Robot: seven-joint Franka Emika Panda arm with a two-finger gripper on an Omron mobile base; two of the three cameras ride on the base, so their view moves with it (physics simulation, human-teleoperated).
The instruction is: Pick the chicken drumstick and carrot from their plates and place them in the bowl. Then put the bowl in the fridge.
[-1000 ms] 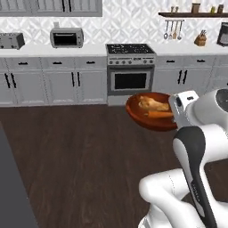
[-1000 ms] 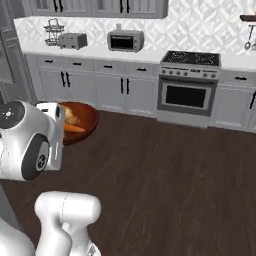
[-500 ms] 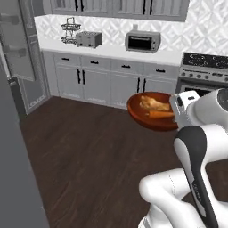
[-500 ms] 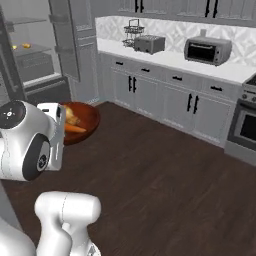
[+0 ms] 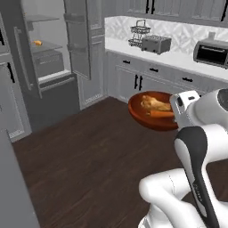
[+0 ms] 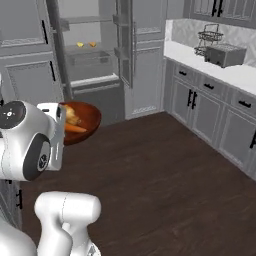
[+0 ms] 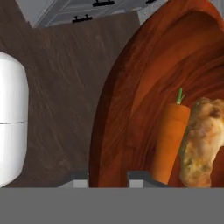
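The reddish-brown bowl (image 5: 151,116) hangs in the air above the dark floor, and my gripper (image 7: 109,180) is shut on its near rim. Inside the bowl (image 7: 144,87) the orange carrot (image 7: 170,140) lies beside the golden-tan chicken drumstick (image 7: 199,144). Both also show in the base views: the drumstick (image 5: 155,103), the carrot (image 5: 162,114) and the bowl (image 6: 85,119). The grey fridge (image 5: 44,58) stands open at the left, with its shelves (image 6: 87,52) in sight and its door (image 6: 125,40) swung out. The plates are out of view.
A counter over grey cabinets (image 5: 151,75) runs along the right, carrying a toaster (image 5: 156,44), a wire rack (image 5: 139,32) and a toaster oven (image 5: 211,51). Small yellow-orange food pieces (image 6: 86,44) sit on a fridge shelf. Dark wood floor (image 6: 165,170) lies between me and the fridge.
The whole scene has swung as the base turned: the stove has left the view and the open fridge has come in. The bowl stays in my gripper in the same pose.
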